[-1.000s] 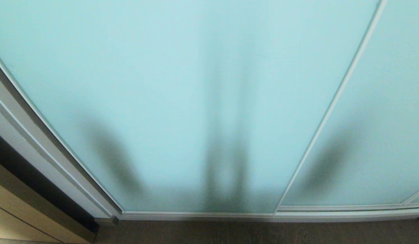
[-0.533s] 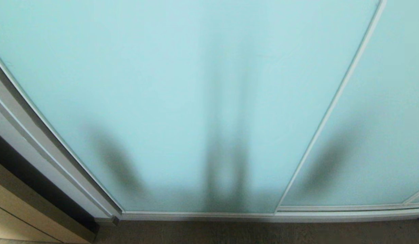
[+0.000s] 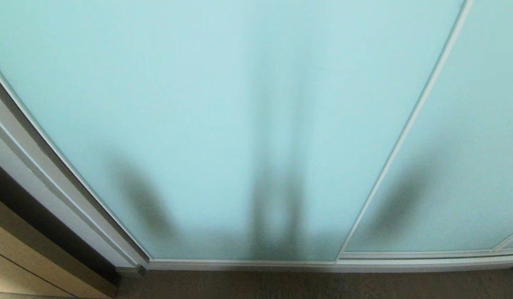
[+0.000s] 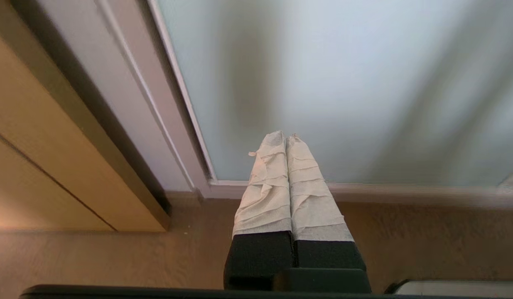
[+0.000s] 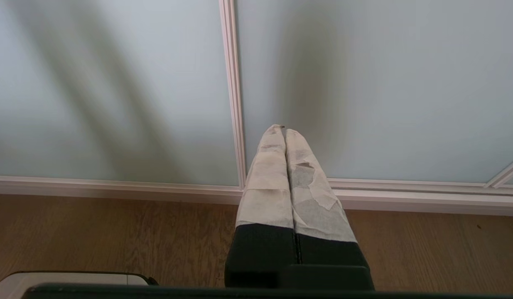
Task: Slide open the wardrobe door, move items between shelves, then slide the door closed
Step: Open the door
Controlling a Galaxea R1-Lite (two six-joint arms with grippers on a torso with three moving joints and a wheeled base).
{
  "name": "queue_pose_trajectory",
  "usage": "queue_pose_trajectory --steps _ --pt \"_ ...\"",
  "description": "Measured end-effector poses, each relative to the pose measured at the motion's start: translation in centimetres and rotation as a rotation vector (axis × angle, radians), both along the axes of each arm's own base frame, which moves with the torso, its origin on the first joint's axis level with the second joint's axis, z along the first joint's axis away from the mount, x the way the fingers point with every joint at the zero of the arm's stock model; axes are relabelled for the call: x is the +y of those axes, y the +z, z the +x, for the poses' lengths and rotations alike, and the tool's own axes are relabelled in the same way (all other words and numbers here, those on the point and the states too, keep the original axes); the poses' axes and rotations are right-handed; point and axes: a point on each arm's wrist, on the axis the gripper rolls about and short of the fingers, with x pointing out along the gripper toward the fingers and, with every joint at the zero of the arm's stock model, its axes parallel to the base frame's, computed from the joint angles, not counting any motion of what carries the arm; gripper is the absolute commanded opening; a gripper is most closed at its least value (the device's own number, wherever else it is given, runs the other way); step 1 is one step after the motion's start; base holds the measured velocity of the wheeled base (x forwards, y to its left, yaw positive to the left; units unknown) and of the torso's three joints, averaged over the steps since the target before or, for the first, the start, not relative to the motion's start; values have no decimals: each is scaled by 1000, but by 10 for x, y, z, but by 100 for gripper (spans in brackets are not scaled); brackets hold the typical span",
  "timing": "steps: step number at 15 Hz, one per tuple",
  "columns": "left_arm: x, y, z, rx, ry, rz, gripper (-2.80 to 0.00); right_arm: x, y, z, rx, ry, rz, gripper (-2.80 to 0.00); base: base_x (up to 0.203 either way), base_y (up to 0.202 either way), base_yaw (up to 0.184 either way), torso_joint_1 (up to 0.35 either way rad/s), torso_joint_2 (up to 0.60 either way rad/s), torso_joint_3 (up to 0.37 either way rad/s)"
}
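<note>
Sliding wardrobe door (image 3: 223, 104) frosted aqua glass, slim pale frame, both grippers closed empty

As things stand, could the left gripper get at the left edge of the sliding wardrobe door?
Probably yes. The left gripper hangs low, fingers shut, in front of the sliding wardrobe door, close to its left frame. Nothing stands between them; the arm would only need to reach forward and to the left.
</note>
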Motion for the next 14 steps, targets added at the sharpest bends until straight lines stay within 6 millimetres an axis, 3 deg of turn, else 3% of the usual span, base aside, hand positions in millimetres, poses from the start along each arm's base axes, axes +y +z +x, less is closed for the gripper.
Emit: queue_pose_trajectory --steps 2,14 --pt "0 0 0 -3 12 -67 -280 0 0 0 1 0 -1 -280 0 0 0 0 0 0" --pt "0 0 0 -3 13 -70 -280 0 0 0 1 1 0 -280 0 0 0 0 0 0"
